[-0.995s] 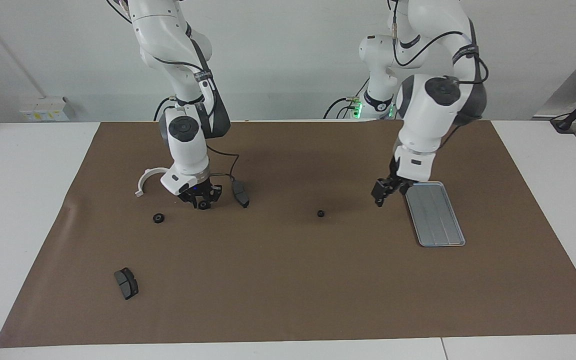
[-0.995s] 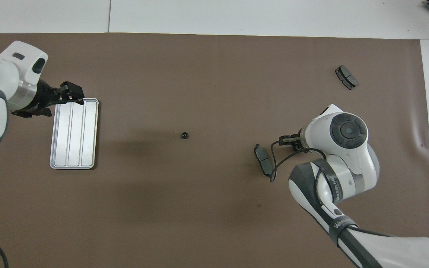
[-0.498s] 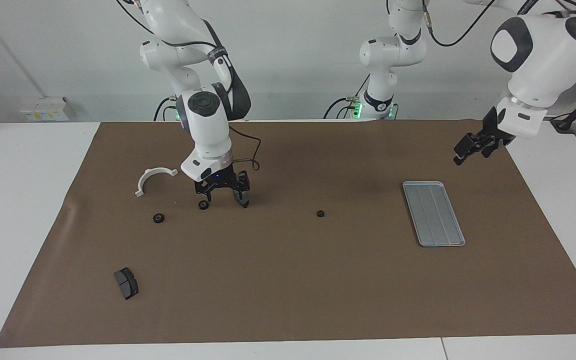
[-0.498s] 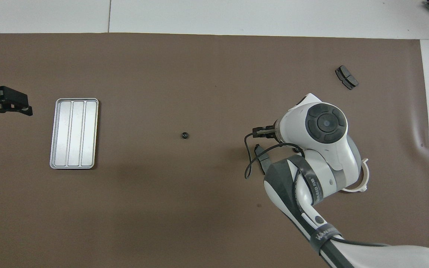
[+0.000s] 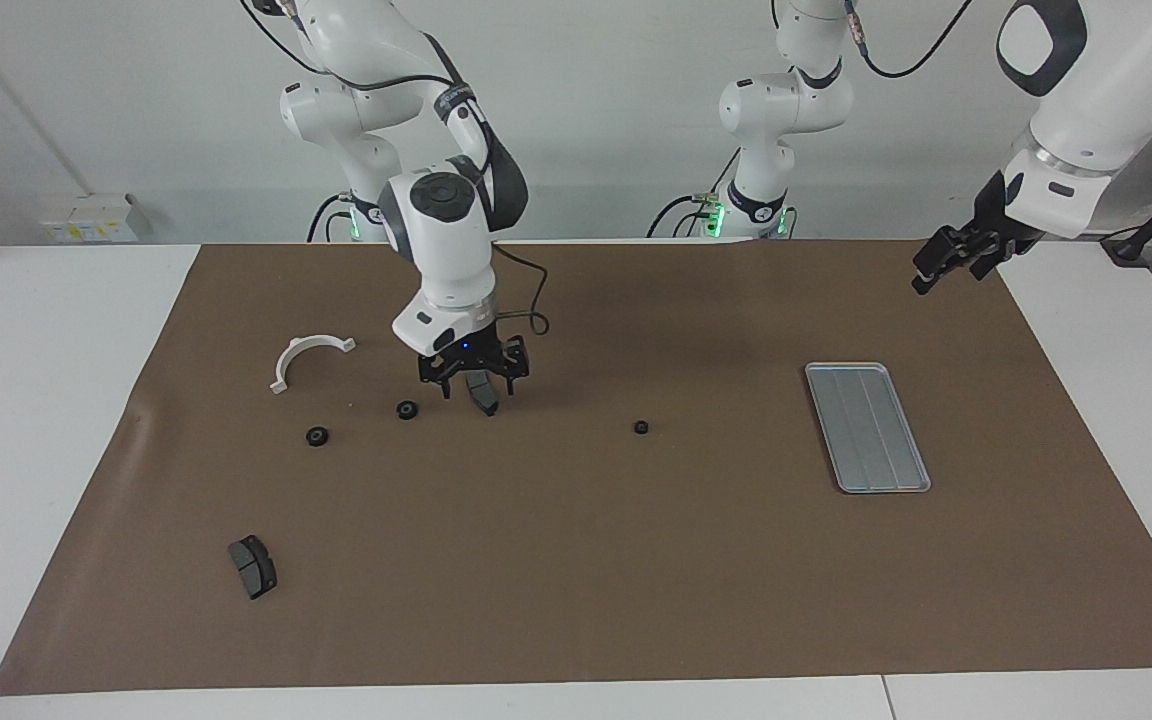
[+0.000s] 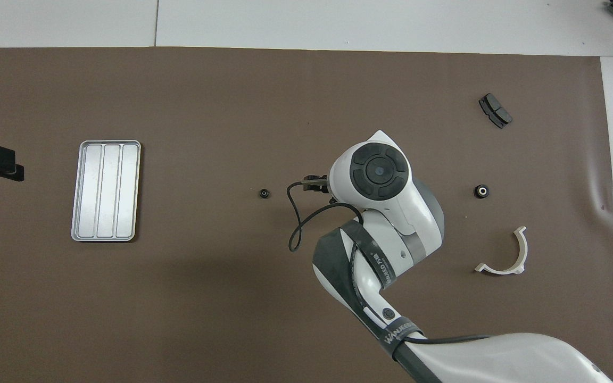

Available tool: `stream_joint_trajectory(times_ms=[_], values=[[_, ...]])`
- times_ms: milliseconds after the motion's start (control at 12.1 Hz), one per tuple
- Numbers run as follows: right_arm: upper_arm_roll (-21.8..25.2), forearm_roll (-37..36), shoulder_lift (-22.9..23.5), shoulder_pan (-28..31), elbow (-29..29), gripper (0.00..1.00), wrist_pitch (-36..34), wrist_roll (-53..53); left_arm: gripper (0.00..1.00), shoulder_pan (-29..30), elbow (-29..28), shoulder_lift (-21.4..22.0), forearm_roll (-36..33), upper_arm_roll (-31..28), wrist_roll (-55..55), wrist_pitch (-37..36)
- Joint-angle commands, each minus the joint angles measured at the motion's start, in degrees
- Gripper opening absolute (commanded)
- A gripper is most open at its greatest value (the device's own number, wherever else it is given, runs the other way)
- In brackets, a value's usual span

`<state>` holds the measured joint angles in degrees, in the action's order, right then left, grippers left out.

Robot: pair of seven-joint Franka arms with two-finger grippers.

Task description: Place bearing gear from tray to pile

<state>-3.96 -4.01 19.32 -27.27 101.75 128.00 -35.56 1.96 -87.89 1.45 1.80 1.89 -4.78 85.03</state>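
Three small black round bearing gears lie flat on the brown paper mat [image 5: 576, 600], bores facing up; being round, they have no long axis. One bearing gear [image 5: 407, 409] sits in the pile, at 8 o'clock of the right gripper [image 5: 473, 380] in the facing view. A second bearing gear [image 6: 481, 191] lies at 11 o'clock of the white plastic half-ring bracket [image 6: 503, 255] in the overhead view. A lone bearing gear [image 6: 264, 193] rests mid-mat, at 3 o'clock of the tray and well apart from it.

The flat grey metal rectangular tray [image 6: 107, 190] has its lengthwise ridges and long axis running from nearer the robots to farther away. It lies toward the left arm's end.

The right gripper hangs low over a dark grey curved brake pad [image 5: 482, 392], with its fingers spread apart and gripping nothing. A second dark grey brake pad [image 6: 495, 110] lies at 12 o'clock of the bracket, farthest from the robots.

The left gripper [image 5: 951, 262] is raised over the mat's edge, at 1 o'clock of the tray in the facing view. It is open.

A black band on the right arm [image 6: 399, 332] carries white lettering that starts "WAN"; the rest is unreadable.
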Motion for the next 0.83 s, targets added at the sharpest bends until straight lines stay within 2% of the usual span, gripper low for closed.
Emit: stream_joint_trajectory(times_ms=[0,332,415,747], values=[[0.0,0.0,6.6,-3.0,-8.9,0.99,-3.5,-4.7,1.00,0.2,-3.2,1.4,-0.7,0.0,2.2,0.8],[0.0,-2.2,14.4,-6.3,-17.1,0.95,-4.4,-10.1,1.00,0.0,-8.4,3.6,-0.7,-0.1,2.1,4.4],[0.1,-2.6,17.6,-8.2,-21.7,0.93,-4.8,-12.1,1.00,-0.3,-8.4,3.5,-0.7,-0.1,2.1,4.4],[0.0,-3.9,19.5,-9.1,-23.5,0.87,-4.2,-12.3,1.00,-0.4,-7.9,3.3,-0.8,-0.2,1.4,4.4]])
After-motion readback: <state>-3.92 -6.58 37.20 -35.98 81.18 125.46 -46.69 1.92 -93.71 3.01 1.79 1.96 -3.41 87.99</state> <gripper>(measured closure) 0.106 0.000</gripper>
